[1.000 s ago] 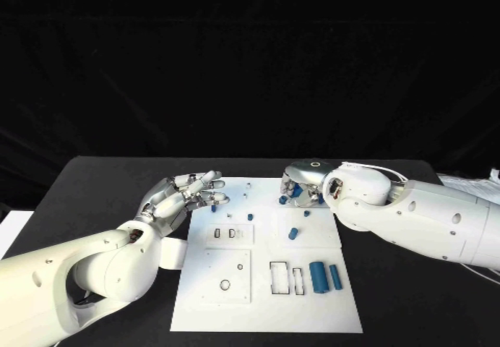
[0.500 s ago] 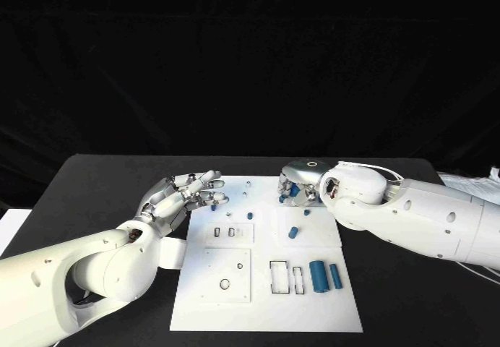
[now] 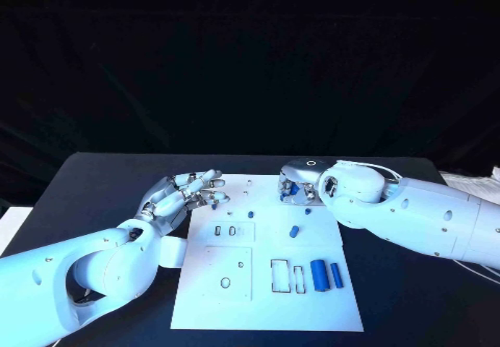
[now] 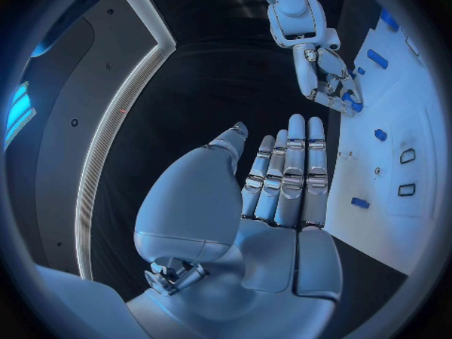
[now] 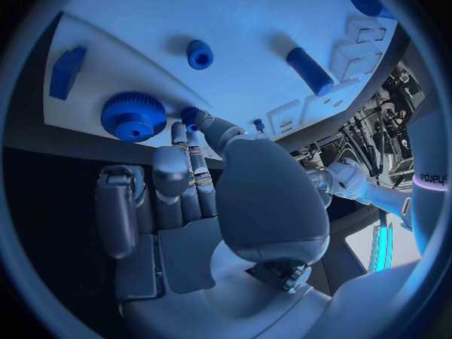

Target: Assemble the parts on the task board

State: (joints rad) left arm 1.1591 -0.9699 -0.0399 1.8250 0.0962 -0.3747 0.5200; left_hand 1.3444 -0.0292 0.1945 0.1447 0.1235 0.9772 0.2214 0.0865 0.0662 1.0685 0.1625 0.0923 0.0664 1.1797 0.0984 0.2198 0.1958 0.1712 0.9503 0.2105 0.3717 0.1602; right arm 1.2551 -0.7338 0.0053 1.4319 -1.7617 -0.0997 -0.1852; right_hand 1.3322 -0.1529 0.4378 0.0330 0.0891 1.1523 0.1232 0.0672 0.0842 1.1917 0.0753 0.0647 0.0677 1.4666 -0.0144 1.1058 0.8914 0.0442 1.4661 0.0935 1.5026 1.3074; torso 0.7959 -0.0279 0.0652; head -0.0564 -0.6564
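Note:
The white task board lies in the middle of the black table. My left hand hovers at the board's far left edge, fingers straight and apart, holding nothing; its palm and fingers are bare. My right hand is low over the board's far right corner, thumb and a finger pinching a small blue part. Beside it stand a blue gear and a blue block. Two blue cylinders lie at the near right, and an oblong blue piece lies mid-board.
Small blue pegs stand on the board's far half, one close to my left fingers. Open slots sit next to the cylinders. A white part of my left arm juts over the board's left edge. White sheets lie at the table's right edge.
My right hand has edged slightly left over the far right corner. The left hand holds its pose and the parts on the board lie as before.

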